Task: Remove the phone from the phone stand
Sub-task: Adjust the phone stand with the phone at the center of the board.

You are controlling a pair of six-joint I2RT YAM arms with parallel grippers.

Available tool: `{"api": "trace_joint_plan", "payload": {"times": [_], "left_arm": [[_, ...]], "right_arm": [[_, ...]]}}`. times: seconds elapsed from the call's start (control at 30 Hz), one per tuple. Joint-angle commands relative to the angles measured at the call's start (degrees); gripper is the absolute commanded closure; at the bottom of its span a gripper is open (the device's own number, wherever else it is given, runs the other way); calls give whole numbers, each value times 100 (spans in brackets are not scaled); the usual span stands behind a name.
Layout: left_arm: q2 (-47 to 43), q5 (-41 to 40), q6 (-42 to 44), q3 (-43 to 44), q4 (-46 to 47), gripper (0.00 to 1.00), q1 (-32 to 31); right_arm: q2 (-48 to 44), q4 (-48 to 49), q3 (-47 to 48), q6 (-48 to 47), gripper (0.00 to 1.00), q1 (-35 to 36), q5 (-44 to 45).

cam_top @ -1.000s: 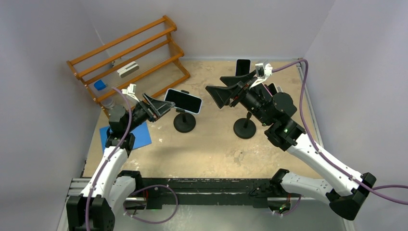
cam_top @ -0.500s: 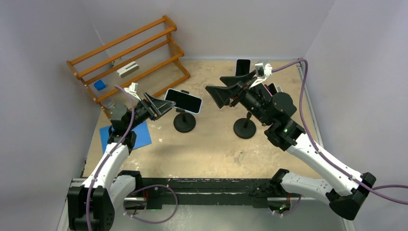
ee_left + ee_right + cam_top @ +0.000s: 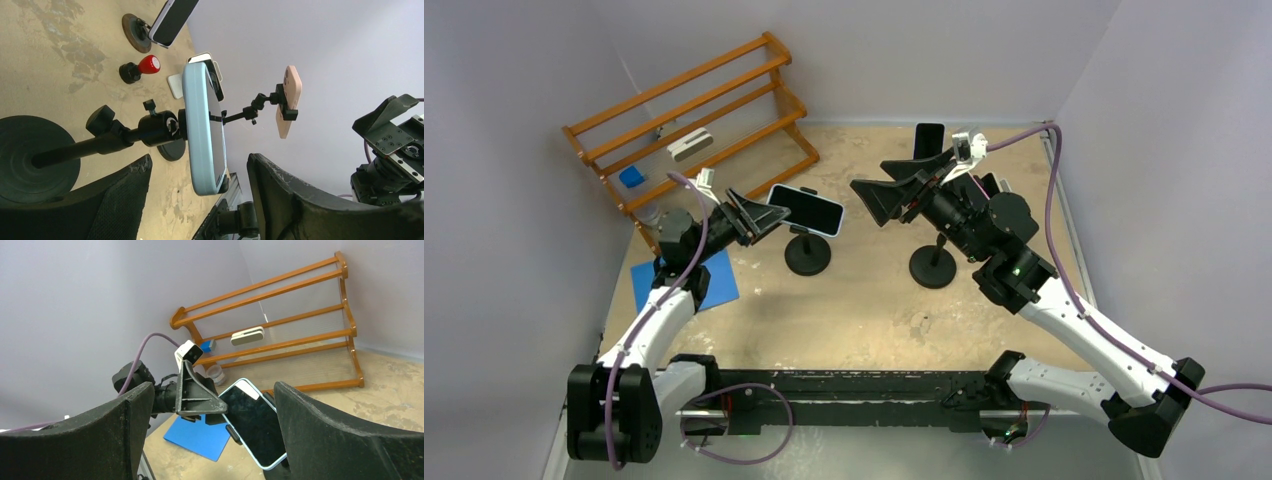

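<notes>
The phone (image 3: 805, 210), dark-screened in a pale blue case, sits clamped on the black phone stand (image 3: 808, 255) at the table's middle. My left gripper (image 3: 762, 214) reaches in from the left and straddles the phone's near end. In the left wrist view the phone (image 3: 200, 130) stands edge-on between the fingers of the left gripper (image 3: 199, 165), with a gap on each side, so the jaws are open around it. My right gripper (image 3: 876, 190) hovers right of the phone, wide open and empty. Its own camera frames the phone (image 3: 255, 422) between the right gripper's (image 3: 212, 390) fingers, farther off.
An orange wooden rack (image 3: 694, 120) stands at the back left with a small white item (image 3: 691, 145) on it. A blue pad (image 3: 684, 285) lies under my left arm. A second stand (image 3: 932, 265) holds a pink phone (image 3: 290, 107); a red-topped stamp (image 3: 145, 65) sits beyond.
My left gripper's jaws have narrowed around the phone's end, and the left wrist has shifted slightly down. The right arm and the phone have not moved.
</notes>
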Motion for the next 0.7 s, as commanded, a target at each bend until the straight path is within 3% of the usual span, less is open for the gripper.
{"api": "trace_joint_plan", "payload": {"times": [0.0,0.37,0.67], "left_arm": [[154,74,-144,399,562,33,33],[351,162,-205,550,709,51,-18],[458,211,-199,567,722,52,-226]], "right_arm": [[-68,273,42,-46,9,35,-13],[-51,298,29,-39,9,34,14],[-15,308,33,-26,9,39,31]]}}
